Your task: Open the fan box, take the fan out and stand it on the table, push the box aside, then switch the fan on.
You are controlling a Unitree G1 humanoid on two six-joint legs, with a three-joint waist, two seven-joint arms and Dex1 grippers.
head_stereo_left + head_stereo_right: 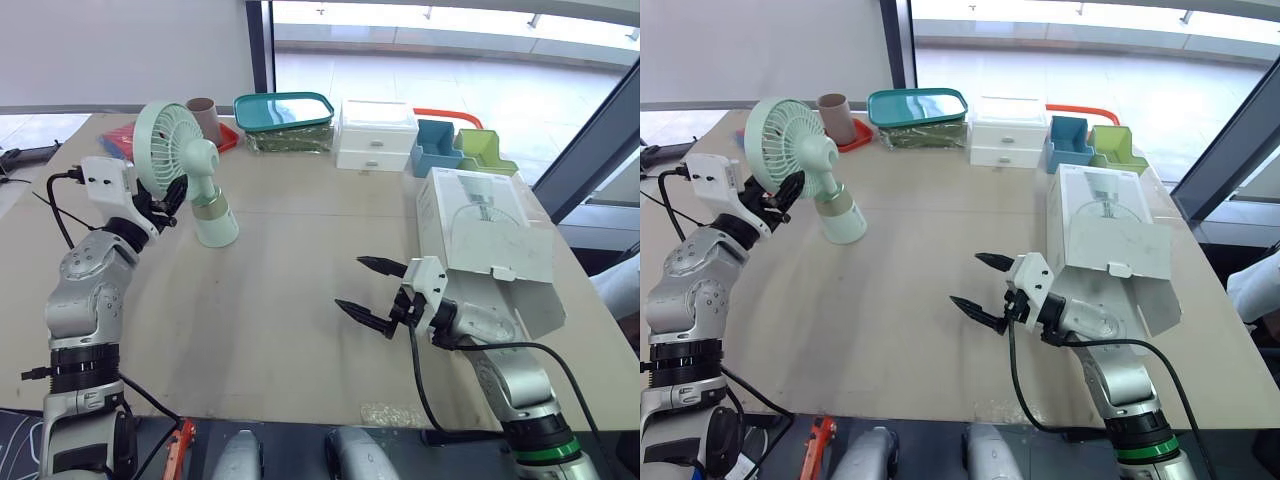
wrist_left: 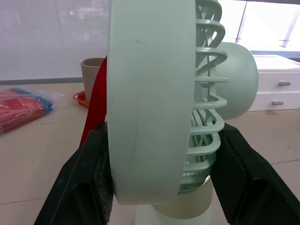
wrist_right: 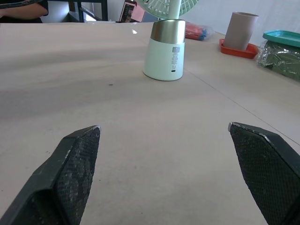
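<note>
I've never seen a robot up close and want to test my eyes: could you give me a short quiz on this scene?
1. True or false: the fan lies flat on the table.
2. The left pincer is: A open, B shut on the fan's head, C shut on empty air.
3. Which pincer hangs open near the white box?
Key: 1 false, it stands upright; 2 B; 3 the right pincer.
</note>
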